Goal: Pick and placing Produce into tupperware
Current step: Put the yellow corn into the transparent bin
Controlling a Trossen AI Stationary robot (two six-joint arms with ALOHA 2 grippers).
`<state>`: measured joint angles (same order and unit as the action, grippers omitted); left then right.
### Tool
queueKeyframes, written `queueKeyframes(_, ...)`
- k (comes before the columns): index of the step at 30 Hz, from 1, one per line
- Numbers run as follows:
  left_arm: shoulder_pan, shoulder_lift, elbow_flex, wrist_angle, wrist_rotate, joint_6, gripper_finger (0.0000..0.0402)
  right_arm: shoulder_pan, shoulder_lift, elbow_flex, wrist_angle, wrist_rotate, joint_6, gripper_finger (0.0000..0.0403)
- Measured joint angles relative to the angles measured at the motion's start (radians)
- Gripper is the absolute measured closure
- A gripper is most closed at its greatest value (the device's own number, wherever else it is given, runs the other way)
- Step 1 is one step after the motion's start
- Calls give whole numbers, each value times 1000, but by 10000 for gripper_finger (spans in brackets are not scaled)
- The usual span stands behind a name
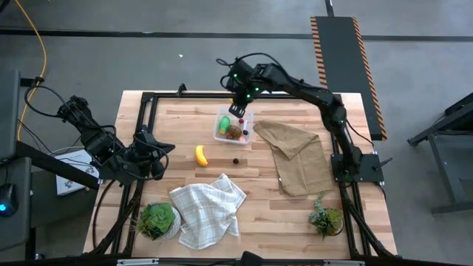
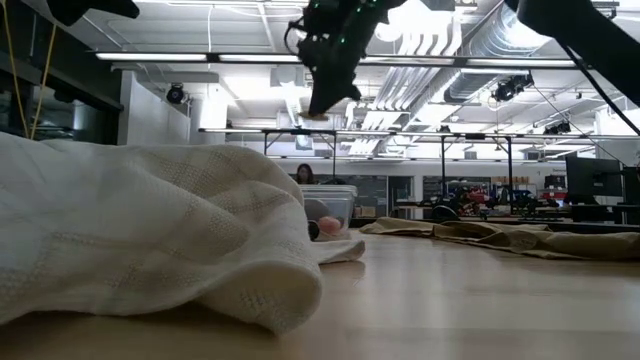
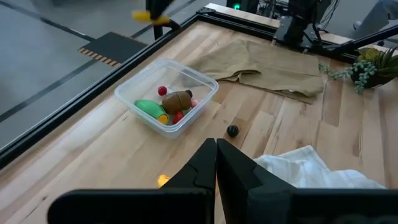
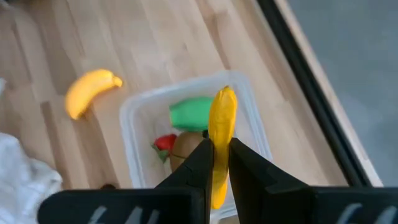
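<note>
My right pincer [image 4: 216, 158] hangs above the tupperware [image 1: 224, 135], clamped on a small yellow piece [image 4: 221, 140]; seen from the right wrist, its long axis runs straight out past my fingertips, far end over the container. The tupperware sits near the desk's [image 1: 259, 214] far edge, just beside the tan cloth [image 1: 299, 155]. Inside it: green piece [image 4: 189, 113], brown kiwi-like oval [image 3: 176, 99], red berries [image 3: 163, 91]. The banana [image 1: 201, 154] lies loose on the desk near the container, long axis running roughly far-to-near in the high view, w/ a slight curve. A dark berry [image 1: 235, 159] sits alone on the wood betw. banana and tan cloth. Nearer the front: white checked cloth [image 1: 207, 210], w/ potted plants at the front left [image 1: 157, 219] and front right [image 1: 326, 219]. My left pincer [image 3: 216, 163] is pinched shut, empty, waiting over the desk's left side. Low view: checked cloth fills the foreground and hides most of the container; a person sits far back in the room. Only the wrist and high views show the container's contents clearly.
</note>
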<state>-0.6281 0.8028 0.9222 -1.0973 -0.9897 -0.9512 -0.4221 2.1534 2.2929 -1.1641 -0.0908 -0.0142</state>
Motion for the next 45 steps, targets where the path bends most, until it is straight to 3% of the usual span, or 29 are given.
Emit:
queueKeyframes(21, 0, 0, 0, -5, 2, 1, 399, 18, 198, 0, -22, -6, -11, 373)
queueKeyframes(45, 0, 0, 0, -13, 2, 3, 399, 29, 226, 0, 0, 0, 14, 373)
